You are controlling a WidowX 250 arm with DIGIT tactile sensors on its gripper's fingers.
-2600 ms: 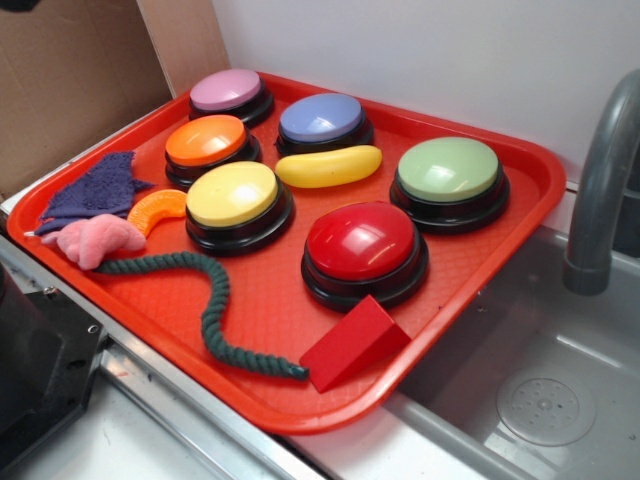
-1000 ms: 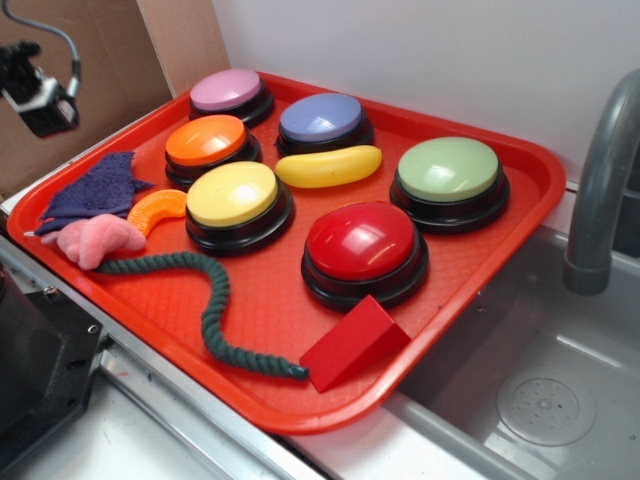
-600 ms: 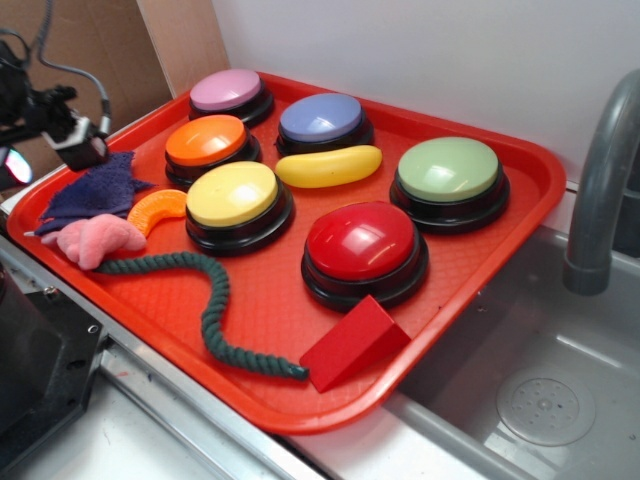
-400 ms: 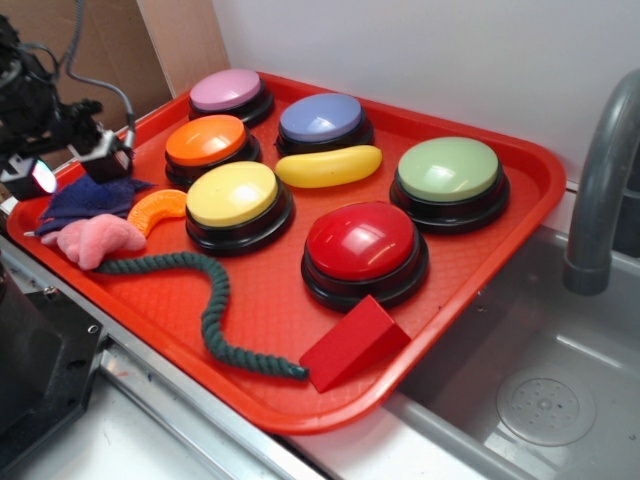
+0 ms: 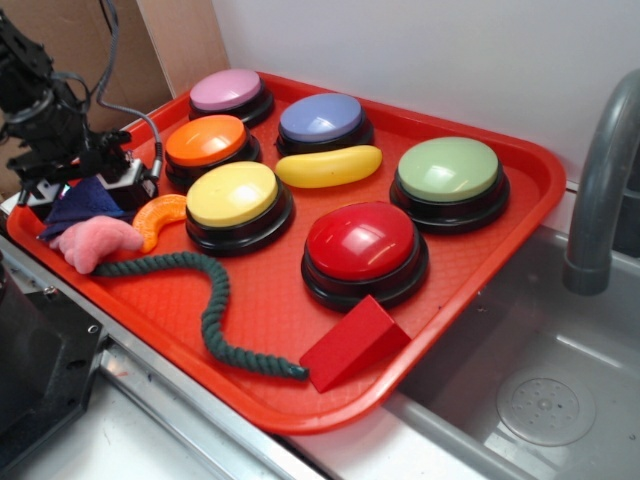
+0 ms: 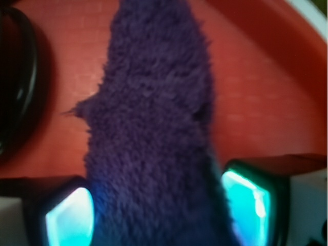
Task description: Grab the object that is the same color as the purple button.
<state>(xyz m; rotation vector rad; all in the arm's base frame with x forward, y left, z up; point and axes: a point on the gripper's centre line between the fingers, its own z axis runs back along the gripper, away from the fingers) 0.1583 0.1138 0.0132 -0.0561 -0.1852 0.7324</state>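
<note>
Wrist view: pincer [image 6: 154, 215] fingers flank blurred purple cloth [image 6: 151, 128]; grip open.

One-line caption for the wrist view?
Purple cloth scrap lies between the gripper's glowing fingertips on the red tray.

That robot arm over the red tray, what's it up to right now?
The gripper is down at the tray's left edge, over the dark purple cloth scrap. The wrist view shows the cloth between the two fingers, though they have not closed on it. The cloth is darker than the purple button at the back. The pink plush toy lies just beside it.
</note>
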